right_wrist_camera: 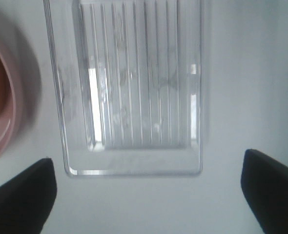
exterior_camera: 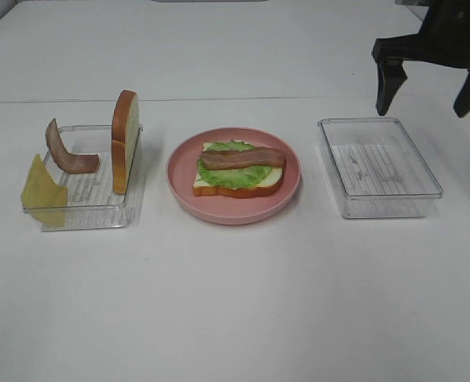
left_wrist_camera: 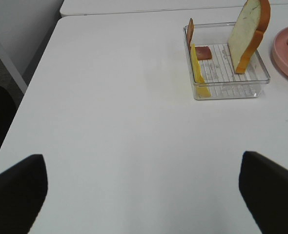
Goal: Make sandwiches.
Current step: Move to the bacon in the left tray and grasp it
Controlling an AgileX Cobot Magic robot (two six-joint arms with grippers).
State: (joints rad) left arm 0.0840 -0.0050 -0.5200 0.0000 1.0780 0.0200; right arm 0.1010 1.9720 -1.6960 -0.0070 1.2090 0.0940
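A partly built sandwich (exterior_camera: 239,169) lies on the pink plate (exterior_camera: 179,177): a bread slice, green lettuce and a bacon strip on top. The left clear tray (exterior_camera: 92,208) holds an upright bread slice (exterior_camera: 125,140), a curled bacon strip (exterior_camera: 66,153) and a yellow cheese slice (exterior_camera: 42,191) leaning on its corner. They also show in the left wrist view: bread (left_wrist_camera: 250,34), cheese (left_wrist_camera: 199,71), bacon (left_wrist_camera: 191,30). My right gripper (exterior_camera: 432,94) is open and empty, above the far edge of the right clear tray (exterior_camera: 378,191). My left gripper (left_wrist_camera: 144,192) is open and empty, well away from the left tray.
The right clear tray (right_wrist_camera: 134,161) is empty in the right wrist view, with the pink plate's rim (right_wrist_camera: 2,131) beside it. The table's left edge (left_wrist_camera: 36,68) shows in the left wrist view, with a dark chair beyond it.
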